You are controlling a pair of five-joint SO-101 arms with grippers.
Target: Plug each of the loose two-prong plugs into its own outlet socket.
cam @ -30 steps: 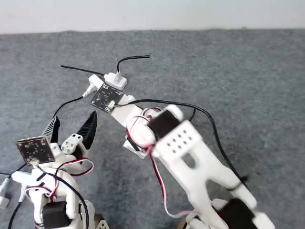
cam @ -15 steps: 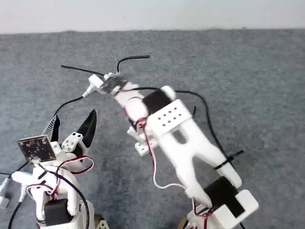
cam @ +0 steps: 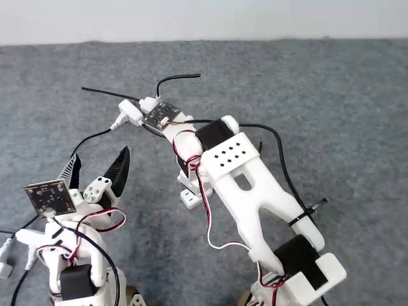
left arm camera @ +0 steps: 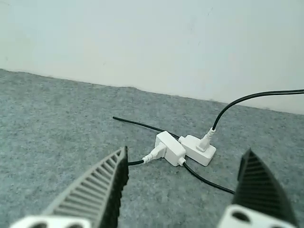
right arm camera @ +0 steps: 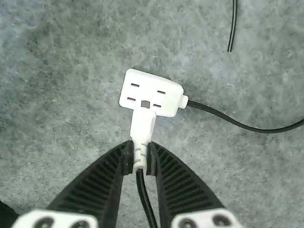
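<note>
Across the grey table (cam: 344, 108) the right arm (cam: 255, 191) is stretched far out so the right claw (right arm camera: 139, 151), pinched shut on the neck of a plug (right arm camera: 141, 124), holds it square against the side of an outlet (right arm camera: 152, 92), lined up for seating as I read it. The left arm (cam: 76, 255) sits back by its base, the left claw (cam: 100, 157) spread wide and empty, likely to stay clear. I count two arms, two claws, at least three outlets, two of them just beside each other, and at least three plugs, one at each.
</note>
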